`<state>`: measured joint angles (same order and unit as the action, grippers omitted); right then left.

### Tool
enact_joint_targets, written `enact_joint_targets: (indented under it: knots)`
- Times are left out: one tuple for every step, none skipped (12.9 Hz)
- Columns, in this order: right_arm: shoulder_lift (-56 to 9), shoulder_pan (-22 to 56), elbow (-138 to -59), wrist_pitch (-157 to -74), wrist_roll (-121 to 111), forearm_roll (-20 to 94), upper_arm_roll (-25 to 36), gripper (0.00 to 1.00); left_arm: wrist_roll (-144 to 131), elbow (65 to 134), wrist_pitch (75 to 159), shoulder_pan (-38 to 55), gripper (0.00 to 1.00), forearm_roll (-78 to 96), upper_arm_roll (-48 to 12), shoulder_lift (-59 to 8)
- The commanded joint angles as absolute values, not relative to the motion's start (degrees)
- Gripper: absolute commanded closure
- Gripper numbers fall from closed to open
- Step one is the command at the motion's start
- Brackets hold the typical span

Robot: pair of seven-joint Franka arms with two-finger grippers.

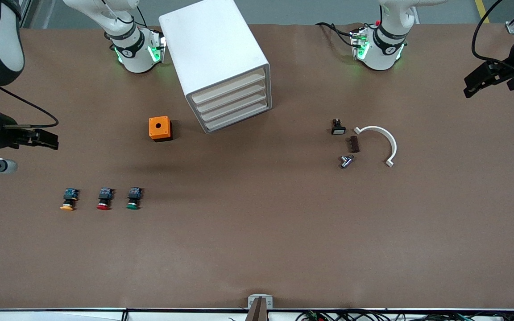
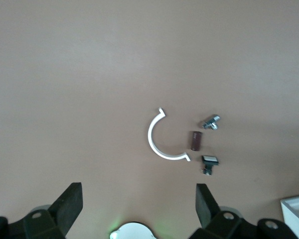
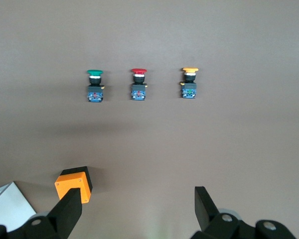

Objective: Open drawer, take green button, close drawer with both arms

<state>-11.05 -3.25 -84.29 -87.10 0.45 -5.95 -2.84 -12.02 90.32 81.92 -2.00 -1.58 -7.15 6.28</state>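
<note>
Jaws of both the left gripper and right gripper gape empty above the bench, flanking the cabinet, its drawers all shut.

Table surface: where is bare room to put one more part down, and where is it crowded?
The table is bare nearer the front camera than the three buttons, and between the orange box and the white half-ring. It is crowded around the half-ring's small parts and beside the cabinet.

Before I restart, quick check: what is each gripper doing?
Left gripper: open, empty, above the table.
Right gripper: open, empty, above the table.
</note>
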Motion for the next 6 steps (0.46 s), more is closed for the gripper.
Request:
enact_joint_targets:
  knots:
    - [-11.5,-4.4,-81.9,-86.4,0.6,-5.6,-3.6,0.00,-9.4,93.7,83.5,-1.8,0.00,0.1,-6.3,8.9]
    - [-11.5,-4.4,-81.7,-86.3,1.2,-5.5,-3.6,0.00,-9.4,93.8,83.5,-1.8,0.00,0.1,-6.5,8.9]
    - [-11.5,-4.0,-80.3,-86.2,1.6,-5.8,-3.7,0.00,-9.4,94.0,83.5,-1.7,0.00,0.1,-6.9,8.9]
    - [-11.6,-3.8,-79.4,-86.0,1.6,-6.0,-3.7,0.00,-9.4,94.1,83.5,-1.5,0.00,0.1,-6.9,8.9]
    - [-11.6,-4.3,-79.3,-86.0,1.5,-5.5,-3.7,0.00,-9.4,94.3,83.5,-1.4,0.00,0.0,-7.0,8.9]
    - [-11.4,-4.7,-79.3,-85.6,1.3,-4.8,-3.5,0.00,-9.4,94.6,83.5,-1.4,0.00,0.0,-7.5,9.0]
